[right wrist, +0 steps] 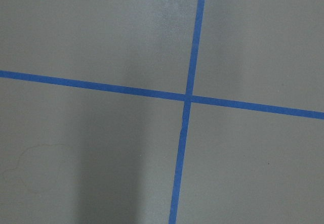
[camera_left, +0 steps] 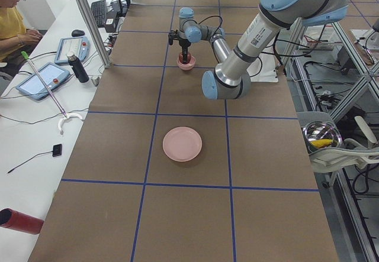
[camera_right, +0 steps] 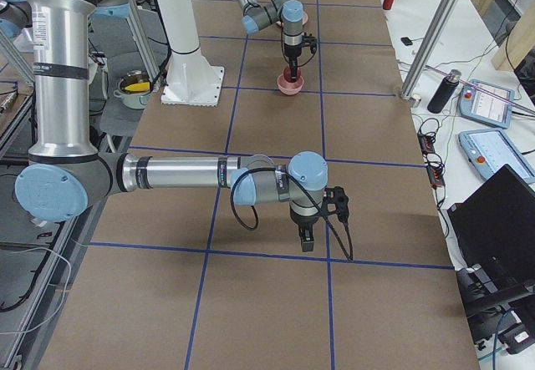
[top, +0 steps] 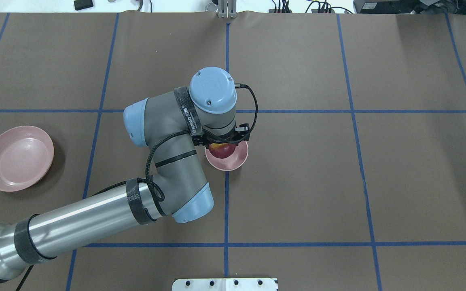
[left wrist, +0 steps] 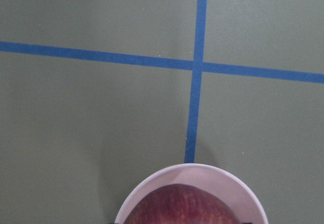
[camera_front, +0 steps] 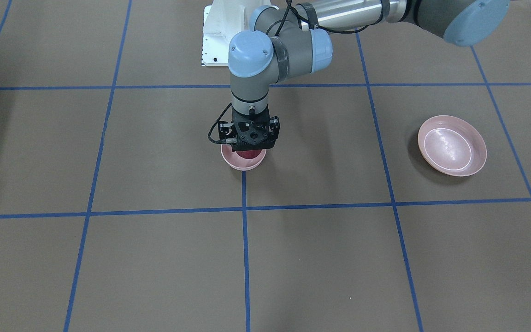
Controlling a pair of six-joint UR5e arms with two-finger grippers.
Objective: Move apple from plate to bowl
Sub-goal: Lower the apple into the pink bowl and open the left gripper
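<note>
The left jaws are around the apple (top: 221, 150), which is up at the bowl's rim. Whether they grip it is hidden, so I cannot tell. The plate (top: 18, 161) lies well apart, without the apple. The right jaws are farther off over the bench, empty, though whether they are open is unclear.

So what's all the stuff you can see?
apple: 1, dark red, at the bowl's rim
bowl: 1, pink, mid-table
plate: 1, pink, empty, robot's left side
table: 1, brown, blue lines
person: 1, yellow shirt, side desk
tablets: 2, blue-grey, side desk
left arm: 1, grey-blue, reaching to bowl
right arm: 1, grey-blue, over bare table
left end effector: 1, black, at the apple, grip unclear
right end effector: 1, black, empty, open or closed unclear
</note>
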